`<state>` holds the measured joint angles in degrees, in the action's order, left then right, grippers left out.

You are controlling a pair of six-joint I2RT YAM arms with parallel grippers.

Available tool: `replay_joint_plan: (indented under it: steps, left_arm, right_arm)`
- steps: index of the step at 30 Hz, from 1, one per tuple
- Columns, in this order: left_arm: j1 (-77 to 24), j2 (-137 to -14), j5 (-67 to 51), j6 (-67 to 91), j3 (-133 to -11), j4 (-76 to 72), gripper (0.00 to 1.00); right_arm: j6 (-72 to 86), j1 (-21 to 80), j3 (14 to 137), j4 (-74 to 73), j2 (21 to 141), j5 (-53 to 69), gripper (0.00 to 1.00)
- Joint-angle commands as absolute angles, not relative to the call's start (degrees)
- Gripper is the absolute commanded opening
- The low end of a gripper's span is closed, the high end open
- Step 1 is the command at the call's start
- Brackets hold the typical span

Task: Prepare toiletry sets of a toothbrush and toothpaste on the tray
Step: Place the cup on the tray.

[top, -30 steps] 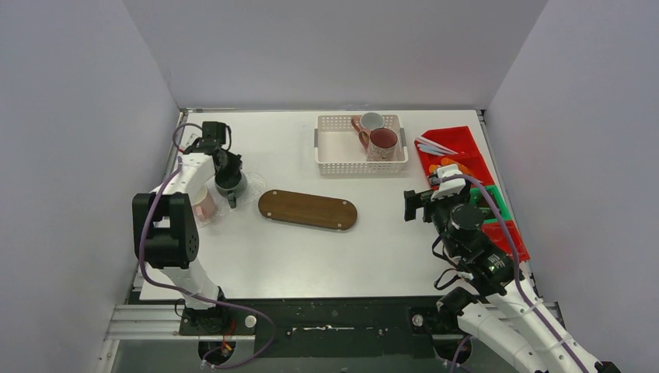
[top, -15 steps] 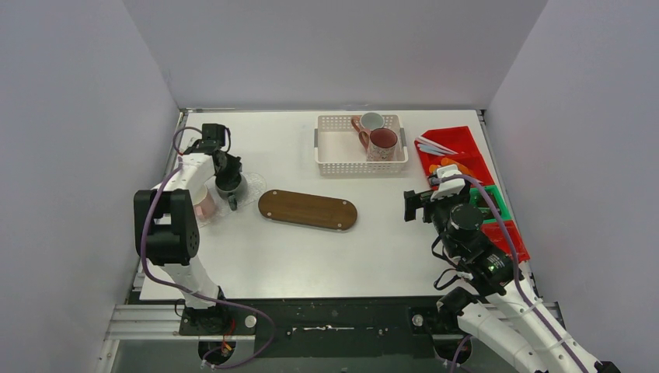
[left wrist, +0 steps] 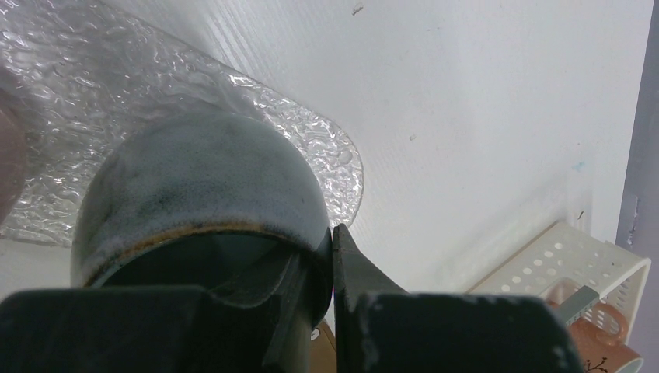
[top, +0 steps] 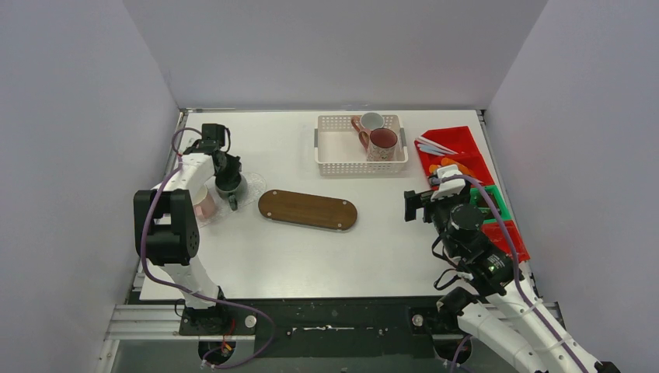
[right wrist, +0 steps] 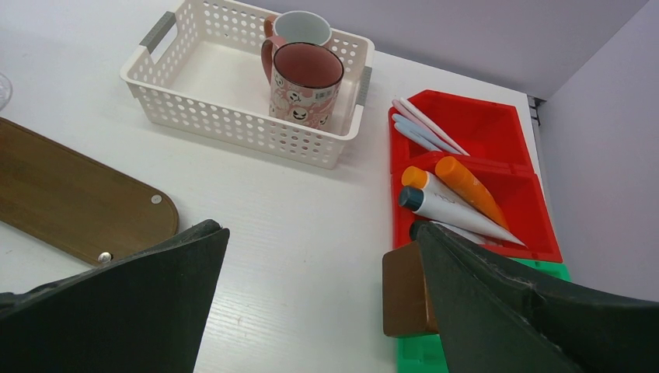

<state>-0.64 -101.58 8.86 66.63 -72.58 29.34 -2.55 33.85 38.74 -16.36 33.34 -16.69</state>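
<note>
**Left arm has the green mug by the rim, tray bare**

Wide white table under both arms, and the long wooden tray lies mid-table with nothing on it. Behind it sits the white perforated basket; to its right, red bins run down the table edge, with a green bin below them.

Over on the far left, a crinkled sheet of bubble wrap is spread on the table, and the left gripper is right over it, pinching the dark green mug by its rim: one finger inside the cup, one pressed on the outer wall. Whether the mug is lifted off the sheet, I can't tell. The pinkish-white mug stands just beside it.

The right gripper hangs above the table between tray and bins, its fingers spread wide, holding nothing.

In the basket's right end, the maroon mug stands touching the white mug with pink handle behind it.

The near red bin holds the tapered tubes; the far one holds the slim toothbrushes.
</note>
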Motion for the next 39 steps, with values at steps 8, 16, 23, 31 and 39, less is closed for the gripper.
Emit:
replay_joint_plan:
  steps: [8,16,23,31,39]
  left_arm:
    - [-0.27,-98.99,9.59,69.17,-74.58,30.97,0.02]
    - [-0.35,-97.81,11.55,69.08,-75.47,33.36,0.02]
    - [-0.26,-97.89,11.60,69.13,-75.17,33.90,0.03]
    - [-0.26,-99.26,11.43,69.02,-75.54,33.59,0.16]
    - [-0.26,-100.47,11.04,69.08,-76.55,33.57,0.33]
  right_arm:
    - [-3.25,34.10,38.68,-14.24,31.63,-18.11,1.00]
    - [-3.37,34.10,38.61,-14.15,31.25,-17.93,1.00]
    - [-3.43,34.10,38.58,-14.07,31.03,-17.67,1.00]
    - [-3.46,34.10,38.50,-14.13,30.93,-17.67,1.00]
    - [-3.45,34.05,38.50,-14.15,30.61,-17.84,1.00]
